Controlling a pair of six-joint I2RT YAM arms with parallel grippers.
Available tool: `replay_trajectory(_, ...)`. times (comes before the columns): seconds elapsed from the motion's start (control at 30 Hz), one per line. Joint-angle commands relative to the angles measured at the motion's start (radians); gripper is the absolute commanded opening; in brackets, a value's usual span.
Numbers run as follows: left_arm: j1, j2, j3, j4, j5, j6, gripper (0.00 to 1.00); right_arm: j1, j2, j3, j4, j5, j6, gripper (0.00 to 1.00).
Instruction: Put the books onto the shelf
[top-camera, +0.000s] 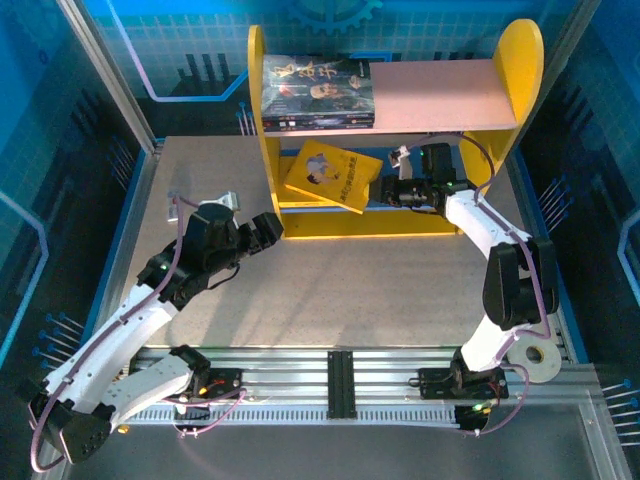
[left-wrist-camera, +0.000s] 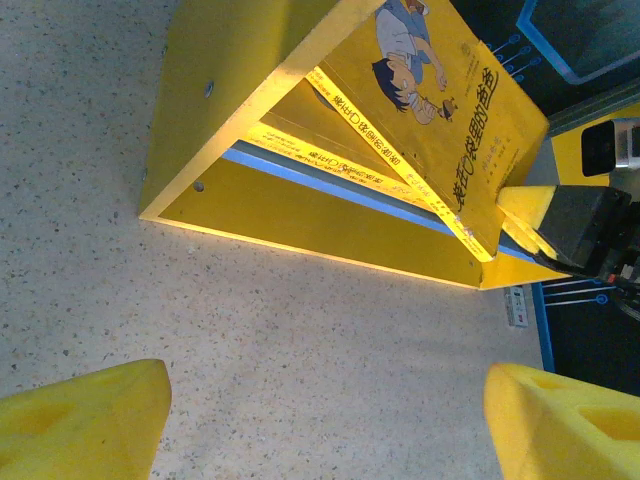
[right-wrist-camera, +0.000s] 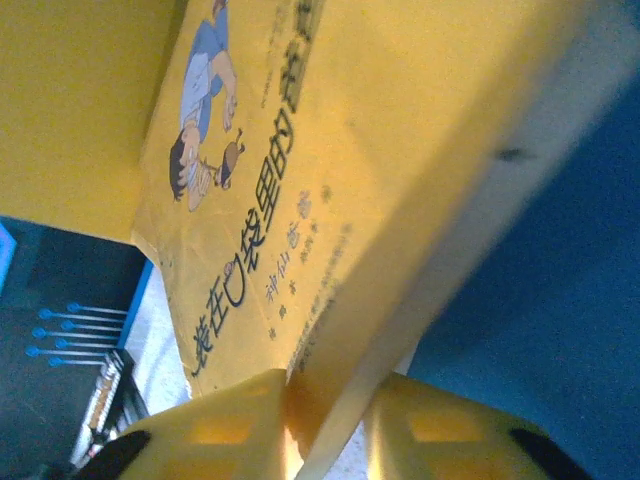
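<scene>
Your right gripper (top-camera: 395, 190) is pinching the right-hand edge of 1 yellow book (top-camera: 330, 172) inside the lower tier of the shelf (top-camera: 520, 70). In the right wrist view its fingers (right-wrist-camera: 230, 420) are pressing on either face of the cover edge.

The book is lying to the left of that gripper, toward the left side panel (left-wrist-camera: 230, 70), and it is sitting skewed. Its long axis is running diagonally across the tier instead of square to the blue lower board (left-wrist-camera: 290, 168), and the gripped end is riding higher than the far end. In the left wrist view it is leaning over 1 more yellow book (left-wrist-camera: 340, 160) beneath it.

I judge that the coming move is calling for you to lower and square it over that 1 before letting go.

The right arm is the nearer one. It is arching up from its base, elbow high, forearm reaching in under the pink upper board (top-camera: 440, 90), where the dark books (top-camera: 318, 92) are stacked at the left end.

Your left gripper (top-camera: 268, 228) is hanging high over the table (top-camera: 330, 290) just outside the left side panel, jaws spread wide and carrying nothing.
</scene>
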Motion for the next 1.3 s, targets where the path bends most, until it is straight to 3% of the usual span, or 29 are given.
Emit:
replay_trajectory(0.0,0.011,-0.023,-0.008,-0.015,0.012,0.018,0.83,-0.002,0.004,0.033,0.026,-0.042,-0.018,0.19)
replay_trajectory(0.17,0.015,-0.027,0.004,-0.032,0.009,0.025,0.83,-0.044,0.050,0.107,0.013,-0.160,-0.050,0.17)
replay_trajectory(0.4,0.021,-0.033,0.025,-0.058,0.001,0.034,0.83,-0.094,0.167,0.293,-0.218,-0.287,-0.238,0.15)
replay_trajectory(0.83,0.038,-0.003,0.052,-0.072,0.009,0.056,0.84,-0.085,0.284,0.460,-0.454,-0.364,-0.453,0.14)
replay_trajectory(1.27,0.043,0.060,0.050,-0.026,0.022,0.068,0.83,-0.048,0.341,0.527,-0.480,-0.354,-0.457,0.15)
